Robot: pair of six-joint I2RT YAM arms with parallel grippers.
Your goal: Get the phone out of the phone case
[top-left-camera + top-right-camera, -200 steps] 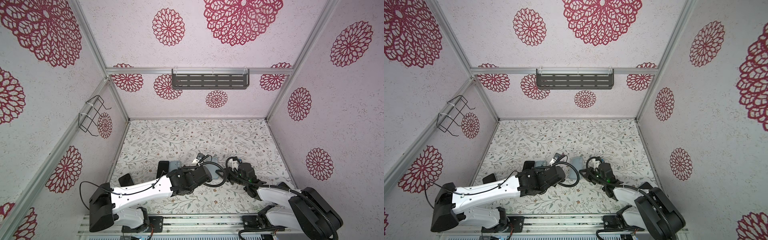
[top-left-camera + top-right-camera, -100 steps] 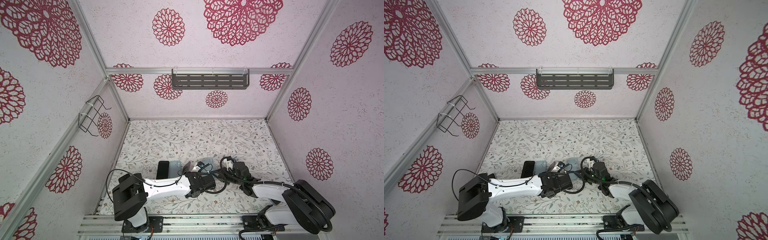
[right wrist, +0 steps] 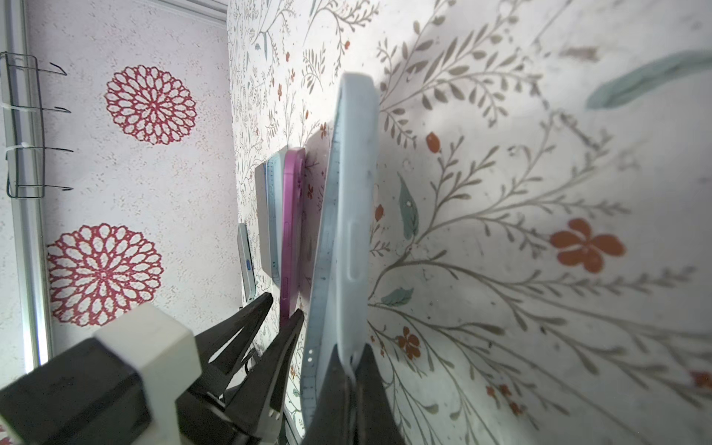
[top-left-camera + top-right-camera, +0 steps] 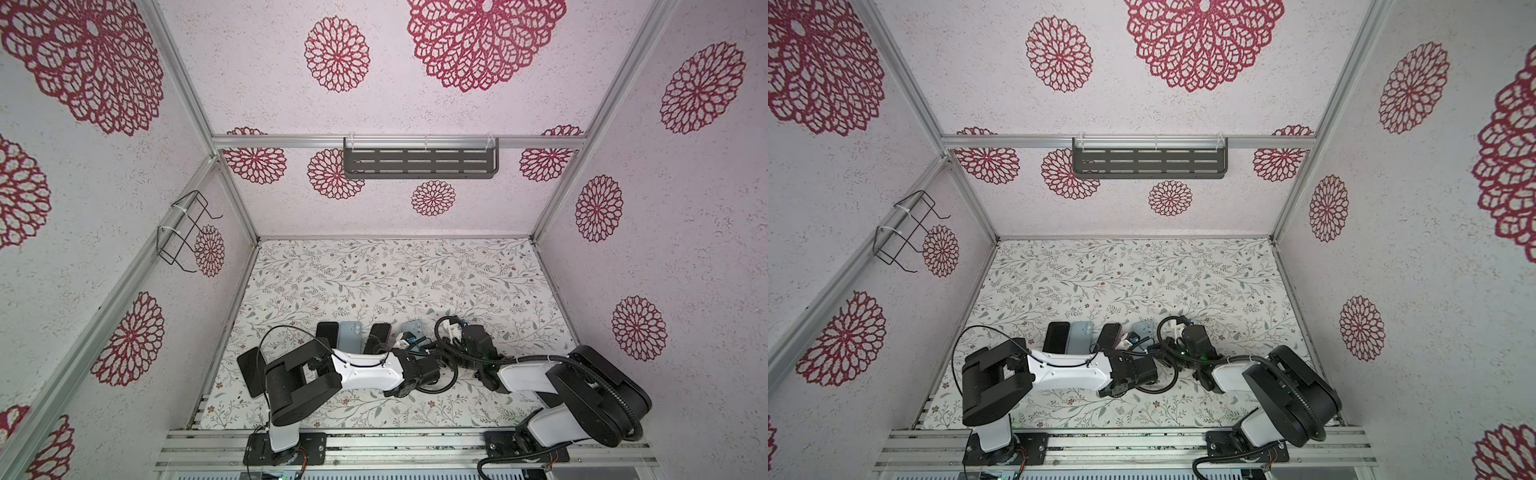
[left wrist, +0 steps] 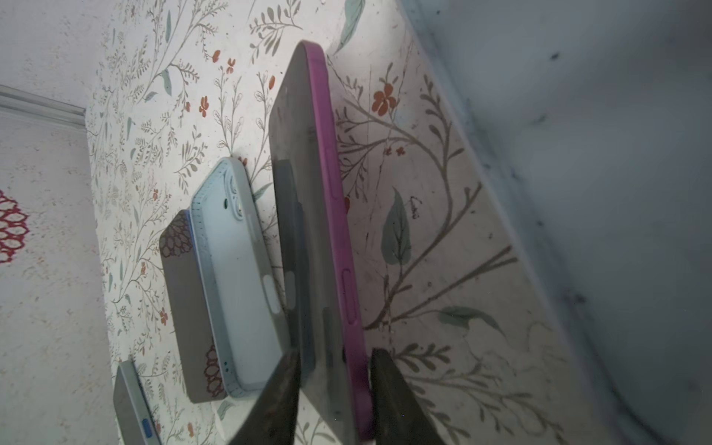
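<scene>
Cut off by the frame edge between the fingers (image 5: pixel 283 389) of the left gripper (image 5: pixel 338 352): near end of the purple-cased phone (image 5: pixel 308 231). Blurred grey mass (image 5: pixel 616 192) outside one finger, possibly the pale blue case (image 3: pixel 348 185). Hidden behind the fingers (image 3: pixel 333 397) of the right gripper (image 3: pixel 351 354): that case's near corner; in both top views, fingertips too small to make out.

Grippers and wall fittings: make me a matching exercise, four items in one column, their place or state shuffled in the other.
1. left gripper
2. right gripper
3. wire rack
4. grey shelf

A. on the back wall
B. shut on pale blue case
C. on the left wall
D. open, astride purple-cased phone

Pairs: 1-D, 2-B, 3-C, 4-A
</scene>
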